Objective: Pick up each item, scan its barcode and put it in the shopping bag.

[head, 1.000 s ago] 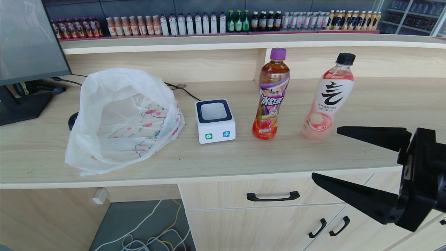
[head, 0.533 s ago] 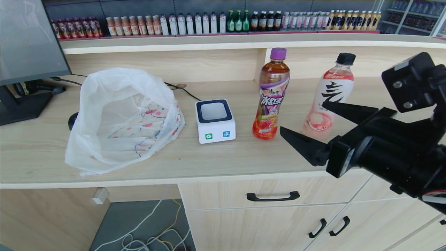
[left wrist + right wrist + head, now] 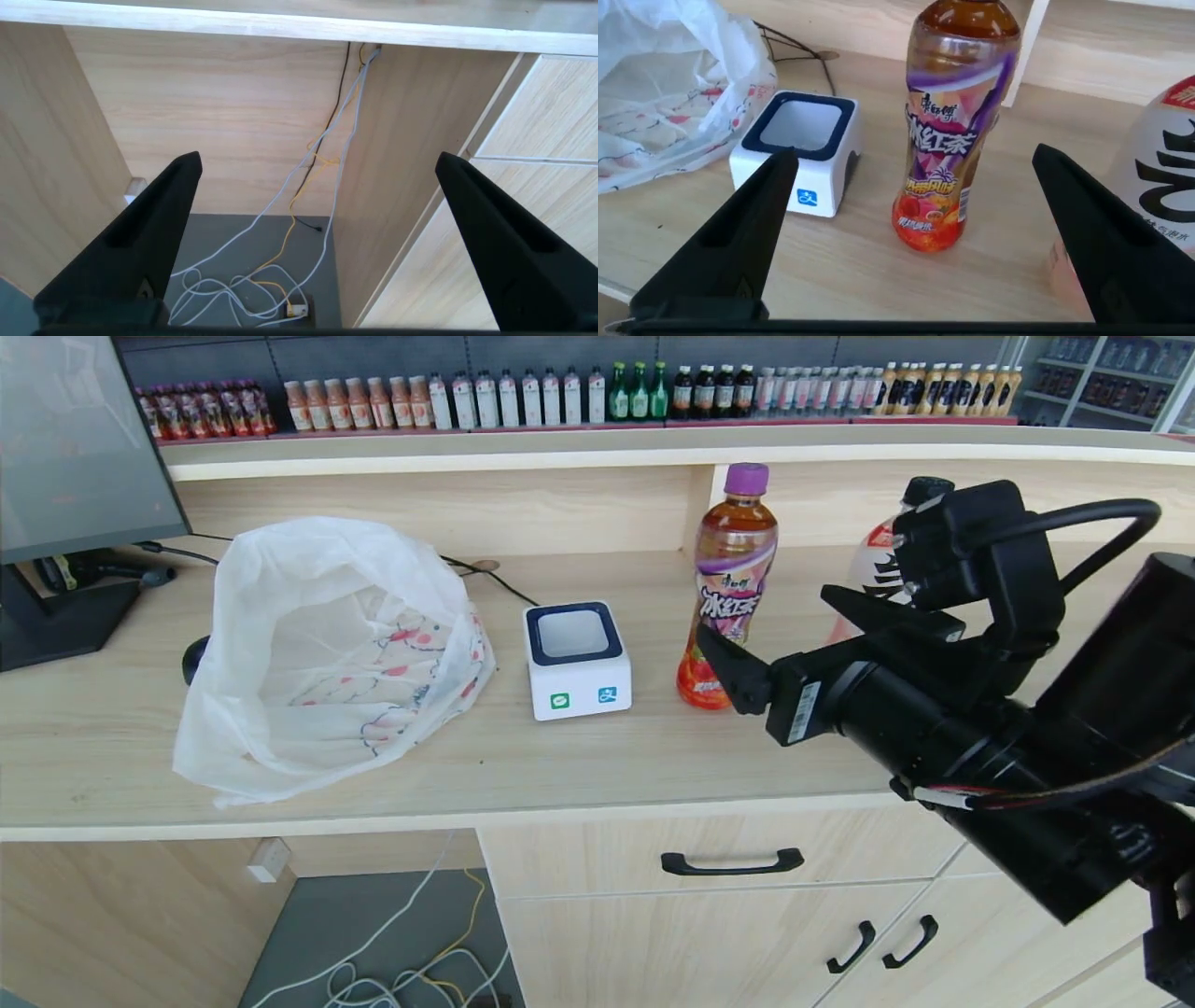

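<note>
Both jaws spread wide and empty, the right gripper (image 3: 766, 614) has been swung in close to the purple-capped amber plastic tea bottle (image 3: 733, 569). Its pickup is judged next.

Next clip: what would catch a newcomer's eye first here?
The big black right gripper stands out first, open at the right over the counter, its fingers level with the orange drink bottle standing mid-counter. Next comes the white shopping bag gaping open at the left, with the small white scanner between bag and bottle.
</note>
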Controlling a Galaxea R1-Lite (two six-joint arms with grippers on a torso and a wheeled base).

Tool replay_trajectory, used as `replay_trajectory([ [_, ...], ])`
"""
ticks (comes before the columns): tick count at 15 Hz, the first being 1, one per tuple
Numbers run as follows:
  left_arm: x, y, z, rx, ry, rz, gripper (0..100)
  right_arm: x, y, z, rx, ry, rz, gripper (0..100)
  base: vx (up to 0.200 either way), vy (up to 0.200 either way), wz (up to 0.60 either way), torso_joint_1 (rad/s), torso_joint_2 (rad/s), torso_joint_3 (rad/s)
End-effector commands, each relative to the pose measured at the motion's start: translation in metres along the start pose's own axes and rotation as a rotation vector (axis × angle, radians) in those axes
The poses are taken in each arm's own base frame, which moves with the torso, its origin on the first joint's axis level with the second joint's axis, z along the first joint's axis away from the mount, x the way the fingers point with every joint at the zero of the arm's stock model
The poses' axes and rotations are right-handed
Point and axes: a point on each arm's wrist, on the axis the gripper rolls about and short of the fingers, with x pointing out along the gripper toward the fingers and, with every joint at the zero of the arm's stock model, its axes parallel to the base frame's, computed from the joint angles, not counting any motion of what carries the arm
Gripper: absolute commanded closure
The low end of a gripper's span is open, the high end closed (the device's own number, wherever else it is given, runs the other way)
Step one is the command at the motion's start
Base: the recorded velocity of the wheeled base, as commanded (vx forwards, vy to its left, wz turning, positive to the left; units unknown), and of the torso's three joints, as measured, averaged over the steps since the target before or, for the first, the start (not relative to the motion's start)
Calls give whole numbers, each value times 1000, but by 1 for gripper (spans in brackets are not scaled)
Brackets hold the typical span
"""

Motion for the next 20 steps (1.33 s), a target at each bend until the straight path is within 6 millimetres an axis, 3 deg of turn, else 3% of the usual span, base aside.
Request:
replay_trajectory([
  [1, 0, 0, 0, 0, -1, 0, 0, 15, 7, -11, 9, 2, -87, 0, 0, 0, 0, 0, 0, 0],
  [11, 0, 0, 0, 0, -1, 0, 0, 47, 13, -28, 46, -86, -160, 0, 0, 0, 0, 0, 0, 0],
  [20, 0, 0, 0, 0, -1, 0, 0, 71, 0, -40, 35, -79, -219, 0, 0, 0, 0, 0, 0, 0],
])
